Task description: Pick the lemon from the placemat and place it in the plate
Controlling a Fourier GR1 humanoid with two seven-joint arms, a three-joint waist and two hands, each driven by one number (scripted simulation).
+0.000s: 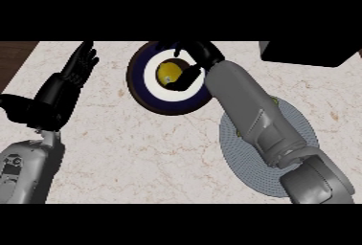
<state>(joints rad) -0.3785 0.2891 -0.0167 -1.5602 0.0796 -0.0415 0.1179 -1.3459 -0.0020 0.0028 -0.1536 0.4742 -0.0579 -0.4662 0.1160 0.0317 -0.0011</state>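
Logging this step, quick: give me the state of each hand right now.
Left hand: open, fingers straight, holding nothing, at the view's left.
Right hand: open, off the lemon, over the plate.

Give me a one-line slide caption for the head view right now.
Right hand is open over the lemon on the plate, beyond the placemat; left hand rests open at the view's left.

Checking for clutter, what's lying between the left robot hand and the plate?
Nothing: the head view shows bare counter between the left robot hand and the plate.
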